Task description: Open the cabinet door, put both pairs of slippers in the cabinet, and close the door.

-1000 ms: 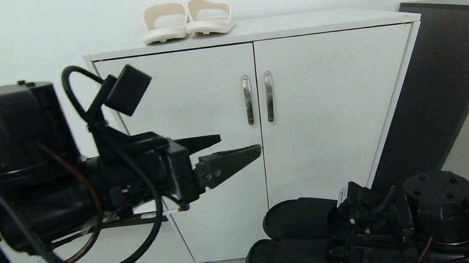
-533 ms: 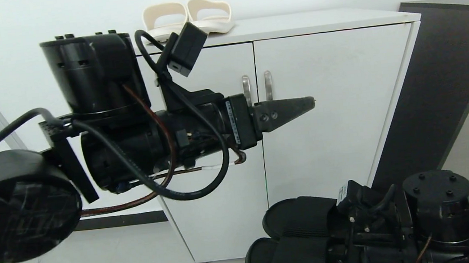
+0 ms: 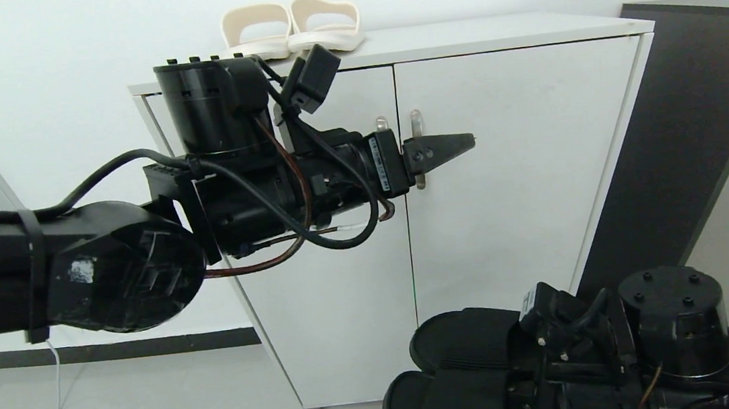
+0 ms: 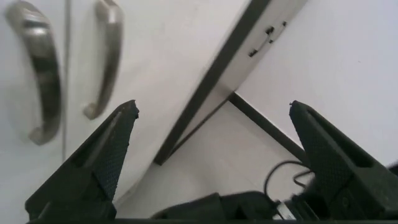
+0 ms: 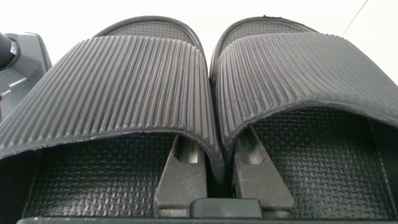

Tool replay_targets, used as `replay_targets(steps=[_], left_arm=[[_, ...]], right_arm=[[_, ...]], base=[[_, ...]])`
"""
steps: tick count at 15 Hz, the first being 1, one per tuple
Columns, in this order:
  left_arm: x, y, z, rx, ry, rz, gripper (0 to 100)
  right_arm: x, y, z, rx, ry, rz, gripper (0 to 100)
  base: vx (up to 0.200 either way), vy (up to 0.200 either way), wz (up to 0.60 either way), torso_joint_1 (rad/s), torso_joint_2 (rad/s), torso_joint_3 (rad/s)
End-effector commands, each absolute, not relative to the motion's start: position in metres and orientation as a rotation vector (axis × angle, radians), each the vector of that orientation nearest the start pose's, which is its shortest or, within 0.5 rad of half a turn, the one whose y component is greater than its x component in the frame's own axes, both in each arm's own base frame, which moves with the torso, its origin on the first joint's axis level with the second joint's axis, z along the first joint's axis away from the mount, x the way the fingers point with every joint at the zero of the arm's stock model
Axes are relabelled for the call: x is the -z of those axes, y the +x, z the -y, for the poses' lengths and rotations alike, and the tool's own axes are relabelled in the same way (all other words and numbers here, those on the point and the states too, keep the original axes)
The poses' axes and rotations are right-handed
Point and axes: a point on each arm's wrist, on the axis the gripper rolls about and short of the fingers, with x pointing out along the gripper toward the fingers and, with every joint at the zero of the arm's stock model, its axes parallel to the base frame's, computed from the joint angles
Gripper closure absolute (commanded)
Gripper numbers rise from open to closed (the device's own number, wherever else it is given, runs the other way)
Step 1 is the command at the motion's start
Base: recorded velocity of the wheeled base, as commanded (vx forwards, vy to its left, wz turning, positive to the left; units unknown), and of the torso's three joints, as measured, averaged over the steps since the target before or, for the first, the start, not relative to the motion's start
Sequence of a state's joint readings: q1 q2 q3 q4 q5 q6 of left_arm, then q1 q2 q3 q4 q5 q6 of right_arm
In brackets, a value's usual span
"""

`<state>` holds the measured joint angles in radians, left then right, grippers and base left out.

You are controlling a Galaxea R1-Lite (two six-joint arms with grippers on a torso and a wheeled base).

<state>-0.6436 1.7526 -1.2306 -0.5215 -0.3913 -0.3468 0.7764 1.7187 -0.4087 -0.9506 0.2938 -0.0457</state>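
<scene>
Left claw (image 3: 445,147) has come up to the metal bar handles (image 3: 415,121) of the white two-door cabinet (image 3: 524,181), fingers spread; doors shut. Right claw (image 5: 214,143) clenched on black ribbed slippers (image 3: 460,343), prob. light & floppy; cream slipper pair (image 3: 290,29) on top. Handles look stiff, slick: grip mid-bar.

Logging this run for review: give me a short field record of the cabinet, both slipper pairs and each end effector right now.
cabinet doors: both shut
white slippers: on the cabinet top, side by side
black slippers: held low in front of the doors
right end effector: shut on black slippers
left end effector: open, by the door handles, gripping neither
</scene>
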Motion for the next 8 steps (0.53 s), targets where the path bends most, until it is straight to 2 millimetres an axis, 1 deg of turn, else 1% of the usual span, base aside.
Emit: replay_targets(steps=[1, 3, 5, 6, 7, 8], left_arm=[[-0.270, 0.279, 0.215, 0.995, -0.316, -0.181, 0], [-0.267, 0.289, 0.220, 0.948, -0.319, -0.171, 0], [-0.267, 0.294, 0.223, 0.930, -0.320, -0.165, 0], [-0.265, 0.301, 0.226, 0.918, -0.320, -0.162, 0], [-0.265, 0.301, 0.226, 0.918, -0.320, -0.162, 0], [-0.262, 0.307, 0.230, 0.913, -0.319, -0.166, 0]], right_arm=[[-0.110, 0.180, -0.185, -1.065, -0.133, -0.349, 100], [-0.110, 0.180, -0.185, -1.062, -0.133, -0.349, 100], [-0.110, 0.181, -0.184, -1.058, -0.132, -0.345, 100], [-0.110, 0.181, -0.184, -1.057, -0.132, -0.345, 100], [-0.110, 0.181, -0.184, -1.057, -0.132, -0.345, 100], [-0.111, 0.181, -0.184, -1.057, -0.131, -0.342, 100]], base=[[0.000, 0.000, 0.00, 0.000, 0.00, 0.000], [0.000, 0.000, 0.00, 0.000, 0.00, 0.000], [0.000, 0.000, 0.00, 0.000, 0.00, 0.000], [0.000, 0.000, 0.00, 0.000, 0.00, 0.000], [0.000, 0.000, 0.00, 0.000, 0.00, 0.000], [0.000, 0.000, 0.00, 0.000, 0.00, 0.000]])
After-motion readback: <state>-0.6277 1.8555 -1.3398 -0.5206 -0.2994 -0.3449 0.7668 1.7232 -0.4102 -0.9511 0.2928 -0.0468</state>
